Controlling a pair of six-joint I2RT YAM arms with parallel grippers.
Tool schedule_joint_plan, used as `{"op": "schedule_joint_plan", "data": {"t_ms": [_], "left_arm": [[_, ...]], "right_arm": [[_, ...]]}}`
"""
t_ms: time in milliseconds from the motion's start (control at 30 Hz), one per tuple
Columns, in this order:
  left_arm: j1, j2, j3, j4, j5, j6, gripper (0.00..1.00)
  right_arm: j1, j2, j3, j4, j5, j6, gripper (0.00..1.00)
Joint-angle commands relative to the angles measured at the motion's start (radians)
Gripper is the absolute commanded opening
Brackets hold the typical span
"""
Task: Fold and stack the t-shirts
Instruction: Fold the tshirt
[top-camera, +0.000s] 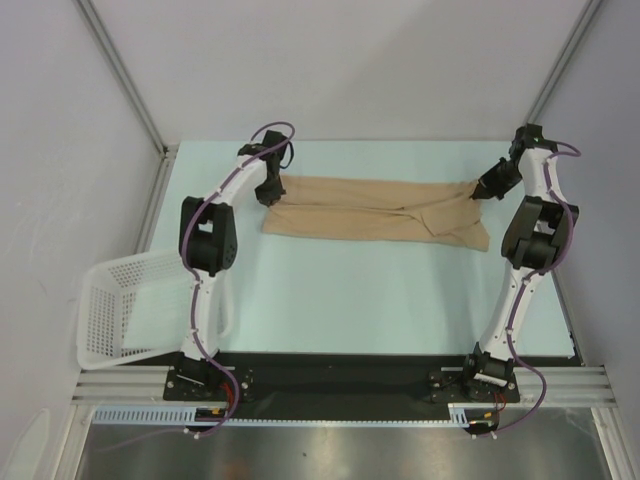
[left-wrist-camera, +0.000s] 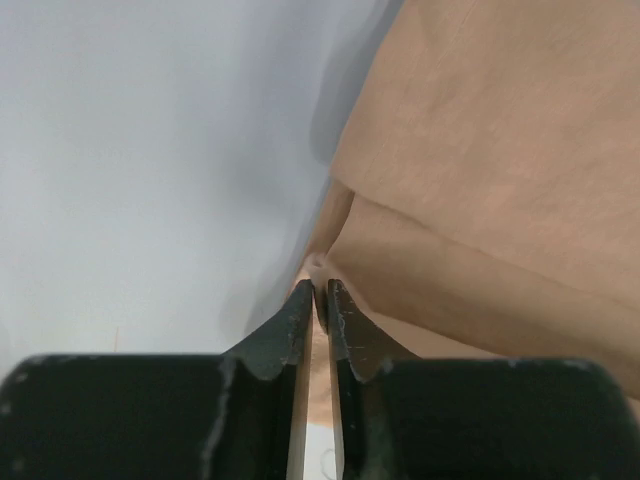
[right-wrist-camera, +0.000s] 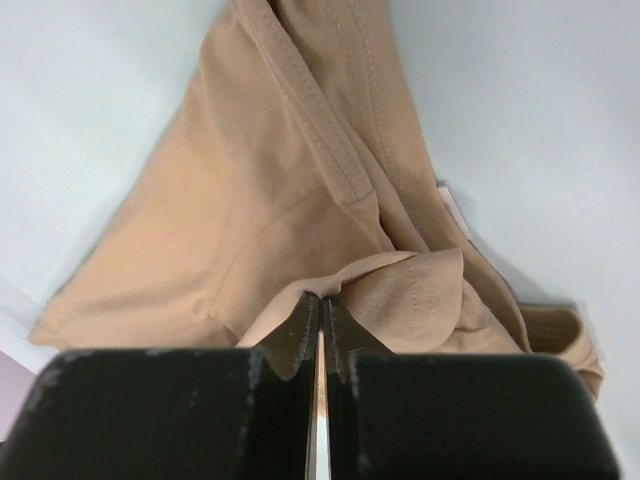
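Basket visible from overhead only, wrist views closer in — left claw, right claw, each pinching t-shirt cloth.

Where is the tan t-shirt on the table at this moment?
In the top view the tan t-shirt lies as a long band across the far half of the table, between the left tool and the right tool.

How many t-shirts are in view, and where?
1. The tan t-shirt lies folded in a strip across the far table, left end effector pinching one end, right end effector the other. None visible in the white lattice basket.
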Motion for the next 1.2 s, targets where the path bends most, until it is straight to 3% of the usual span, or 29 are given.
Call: {"op": "schedule_joint_plan", "data": {"t_ms": [0,67,167,200,233,300,400,533,567,767,867,1000,1167], "left_arm": [[0.021,0.014,0.079,0.004,0.017,0.041,0.16],[0.021,0.018,0.099,-0.002,0.014,0.044,0.25],[0.017,-0.006,0.117,-0.013,-0.031,0.067,0.54],[0.017,-0.041,0.121,-0.016,-0.087,0.074,0.73],[0.019,-0.063,0.122,-0.016,-0.115,0.084,0.78],[0.016,-0.115,0.104,-0.007,-0.163,0.102,0.89],[0.007,-0.233,0.001,0.038,-0.125,0.154,1.00],[0.007,-0.403,-0.250,0.169,0.127,0.185,1.00],[0.007,-0.457,-0.349,0.215,0.153,0.183,0.99],[0.010,-0.554,-0.594,0.315,0.299,0.090,0.89],[0.025,-0.569,-0.657,0.386,0.422,0.004,0.91],[0.077,-0.560,-0.760,0.515,0.533,-0.222,0.98],[0.080,-0.551,-0.806,0.586,0.495,-0.301,0.94]], "right_arm": [[-0.012,0.031,0.062,0.025,-0.022,0.016,0.06],[-0.014,0.054,0.098,0.039,-0.033,0.016,0.14],[-0.021,0.096,0.164,0.062,-0.047,0.026,0.24],[-0.029,0.108,0.184,0.063,-0.059,0.034,0.26],[-0.033,0.114,0.203,0.059,-0.062,0.042,0.39],[-0.034,0.120,0.283,0.019,-0.067,0.032,0.47],[-0.034,0.055,0.296,-0.055,0.007,-0.038,0.61],[-0.034,-0.145,0.075,-0.075,0.111,-0.118,0.74],[-0.035,-0.192,-0.083,-0.023,0.113,-0.127,0.76],[-0.052,-0.493,-0.561,0.233,-0.021,-0.090,0.85],[-0.060,-0.565,-0.745,0.325,-0.096,-0.051,0.84],[-0.076,-0.630,-0.937,0.454,-0.151,0.002,0.78],[-0.110,-0.610,-0.994,0.522,-0.177,0.020,0.67]]}}
